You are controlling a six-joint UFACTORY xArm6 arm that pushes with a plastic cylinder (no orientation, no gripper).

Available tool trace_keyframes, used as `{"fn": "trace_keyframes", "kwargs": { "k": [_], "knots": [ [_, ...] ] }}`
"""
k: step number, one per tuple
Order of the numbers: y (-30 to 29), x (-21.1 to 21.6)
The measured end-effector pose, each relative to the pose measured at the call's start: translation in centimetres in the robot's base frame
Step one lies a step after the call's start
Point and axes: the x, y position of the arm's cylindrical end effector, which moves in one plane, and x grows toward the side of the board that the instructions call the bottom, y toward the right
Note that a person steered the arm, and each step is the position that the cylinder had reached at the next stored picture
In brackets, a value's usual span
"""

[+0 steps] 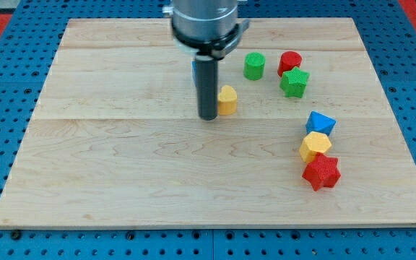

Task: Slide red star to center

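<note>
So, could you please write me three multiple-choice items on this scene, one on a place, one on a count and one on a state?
1. Where is the red star?
A. at the board's centre
B. near the view's bottom right
C. at the view's top left

2. How many green blocks show?
A. one
B. two
C. four

3. What is my tip next to?
A. the yellow block at its right
B. the red star
C. the blue block

Answers:
1 B, it lies below the yellow hexagon at the right.
2 B, a green cylinder and a green star.
3 A, the rod's end stands beside that block, far from the star.
</note>
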Motion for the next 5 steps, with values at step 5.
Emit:
{"fn": "trace_keyframes", "kwargs": {
  "k": [5],
  "knots": [
    [2.0, 19.0]
  ]
}}
